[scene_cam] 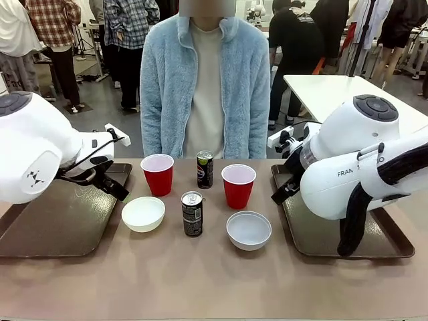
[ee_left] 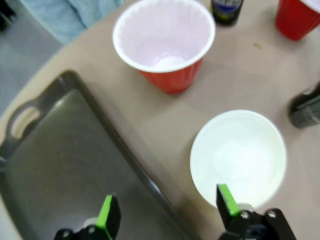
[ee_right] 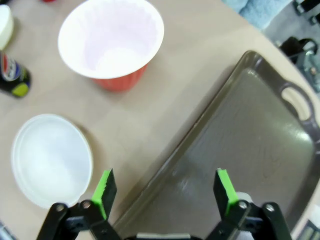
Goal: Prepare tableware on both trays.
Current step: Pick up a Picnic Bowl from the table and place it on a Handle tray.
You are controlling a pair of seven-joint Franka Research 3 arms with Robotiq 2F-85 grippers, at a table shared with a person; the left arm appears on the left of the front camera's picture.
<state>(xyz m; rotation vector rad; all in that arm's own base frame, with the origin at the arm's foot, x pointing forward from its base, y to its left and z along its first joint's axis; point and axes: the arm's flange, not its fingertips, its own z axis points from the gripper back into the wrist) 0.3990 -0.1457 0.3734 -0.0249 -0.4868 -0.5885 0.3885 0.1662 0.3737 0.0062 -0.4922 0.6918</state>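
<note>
Two grippers, both with jaws spread wide and nothing between them. Of these, the left gripper (ee_left: 167, 205) hangs over the inner rim of the left tray (ee_left: 60, 165), one pad above the tray floor and the other above the edge of the left bowl (ee_left: 239, 157). Mirror picture for the right gripper (ee_right: 165, 192): it sits over the inner rim of the right tray (ee_right: 250, 140), with the right bowl (ee_right: 50, 160) just beside.

All six pieces stand on the table (scene_cam: 200, 281) between the trays, none on a tray yet. Toward the far edge are the left cup (scene_cam: 158, 174) and right cup (scene_cam: 238, 185), with the far can (scene_cam: 204, 168) between them. Both bowls are nearer, with the near can (scene_cam: 192, 214) between them.

Handling, my guess:
- **Cups:** light thin plastic, likely to squash if clamped hard. Pinch the rim wall, one finger inside.
- **Bowls:** light, shallow and slick, with no side to wrap. Same rim pinch.
- **Cans:** stiff and narrow, so they tip easily. Clamp round the body at mid height. Full or empty, cannot tell.

Hard to see:
- In the front view the right arm covers much of the right tray, and the left arm covers the left tray's outer part.
- Can print is too blurred to read.
- The near can is cut off at the edge of the left wrist view.
</note>
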